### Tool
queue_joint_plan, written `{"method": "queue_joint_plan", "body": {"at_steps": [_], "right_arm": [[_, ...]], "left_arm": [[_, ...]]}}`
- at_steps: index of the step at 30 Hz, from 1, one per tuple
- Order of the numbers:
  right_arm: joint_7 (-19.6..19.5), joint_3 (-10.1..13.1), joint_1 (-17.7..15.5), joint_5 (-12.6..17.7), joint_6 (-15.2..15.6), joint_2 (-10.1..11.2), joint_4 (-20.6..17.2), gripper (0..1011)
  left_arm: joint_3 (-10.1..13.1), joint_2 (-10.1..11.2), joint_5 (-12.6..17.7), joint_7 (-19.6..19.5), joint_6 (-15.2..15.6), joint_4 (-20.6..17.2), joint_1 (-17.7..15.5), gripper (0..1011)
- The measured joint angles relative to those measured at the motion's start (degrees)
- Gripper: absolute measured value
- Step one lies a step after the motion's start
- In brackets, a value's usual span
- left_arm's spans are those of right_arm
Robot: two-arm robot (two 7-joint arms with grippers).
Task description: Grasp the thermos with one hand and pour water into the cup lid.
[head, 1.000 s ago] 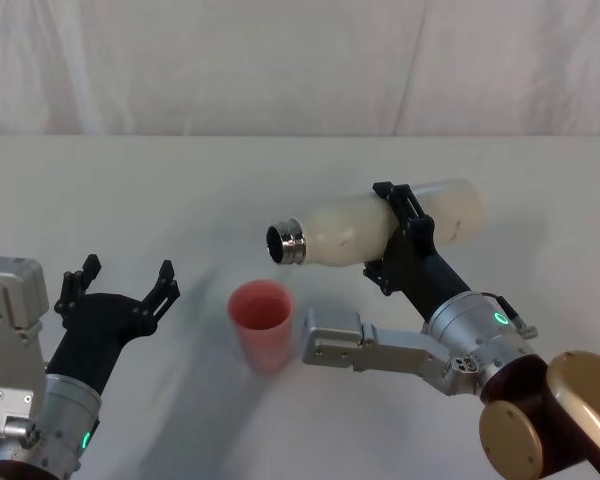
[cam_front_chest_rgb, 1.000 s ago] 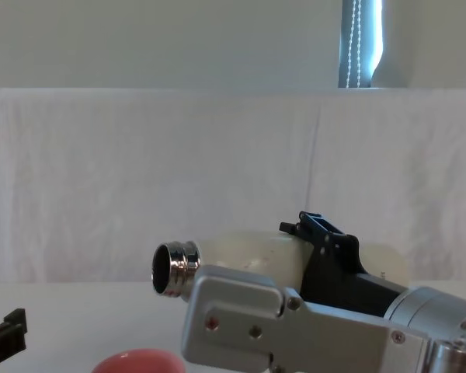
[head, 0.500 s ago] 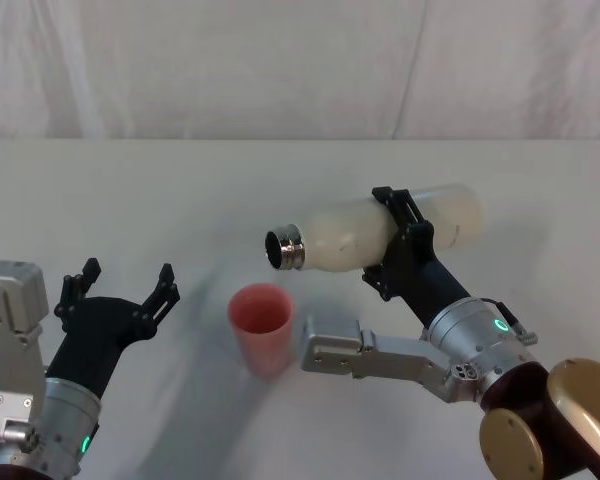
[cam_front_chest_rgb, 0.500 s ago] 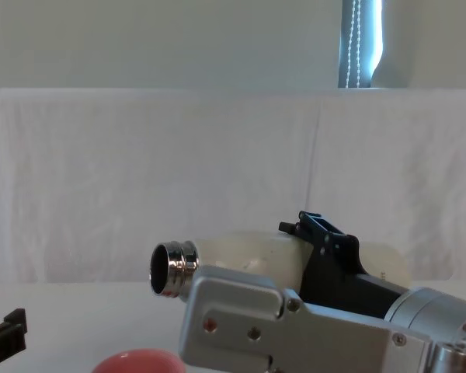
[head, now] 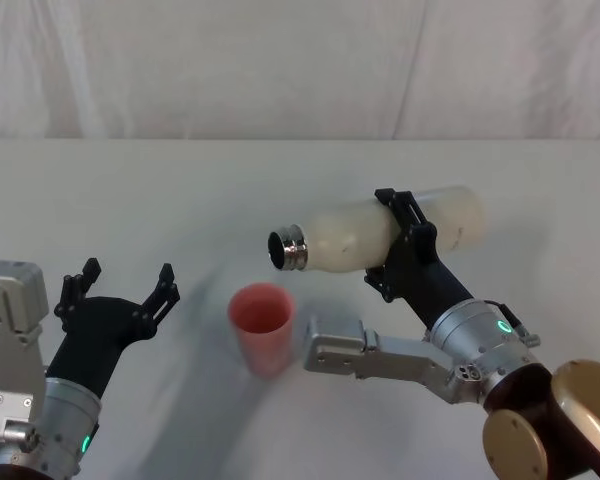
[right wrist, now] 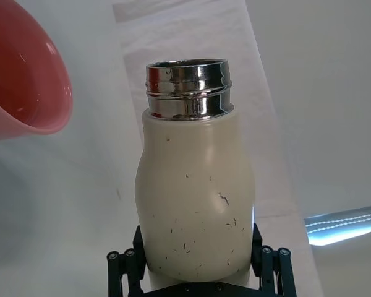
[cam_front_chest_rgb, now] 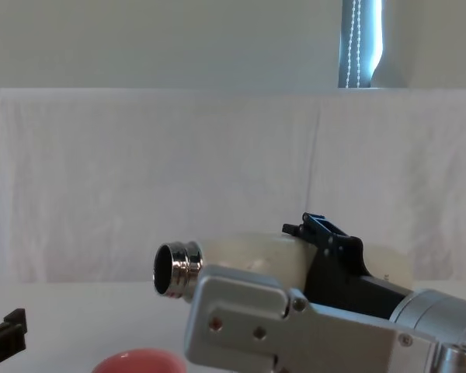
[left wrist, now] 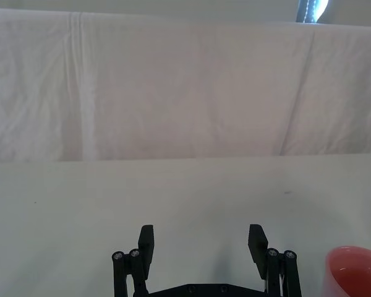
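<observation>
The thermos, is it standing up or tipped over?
Tipped. The right gripper holds the thermos nearly sideways in the air, its open steel neck above the cup lid.

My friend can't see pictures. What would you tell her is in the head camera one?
The right gripper holds the thermos tipped sideways, its steel mouth above the cup lid standing on the white table. The open left gripper waits beside it.

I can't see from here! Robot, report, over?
Right tool shut on tall cream-white thermos, tipped sideways above small pink-red cup lid. Left tool open, idle. Nothing in the way.
</observation>
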Motion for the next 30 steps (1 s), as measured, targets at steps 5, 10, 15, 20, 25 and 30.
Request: {"method": "queue_joint_plan", "body": {"at_steps": [5,10,15,20,25,30], "right_arm": [[0.12,0.52,-0.3,1.08,-0.33,-0.11,-0.19,961],[0.43,1.3,-0.73,3.0,-0.93,-0.48,-0.44,961],[0.65,2.3,-1.29,5.1,-1.17,-1.2,-0.75,961],[1.35,3.74,-2.01,8.42,-1.67,-2.17,-1.1,961],[2.7,5.71,-2.96,13.51,-2.77,-3.25,-1.52,961],[3.57,6.97,-3.54,17.16,-3.43,-4.19,-1.57,961]], "left_arm": [[0.0,0.0,0.0,0.0,0.0,0.0,0.0,1001],[0.0,0.0,0.0,0.0,0.0,0.0,0.0,1001],[0.0,0.0,0.0,0.0,0.0,0.0,0.0,1001],[0.0,0.0,0.0,0.0,0.0,0.0,0.0,1001],[0.0,0.0,0.0,0.0,0.0,0.0,0.0,1001],[0.0,0.0,0.0,0.0,0.0,0.0,0.0,1001]]}}
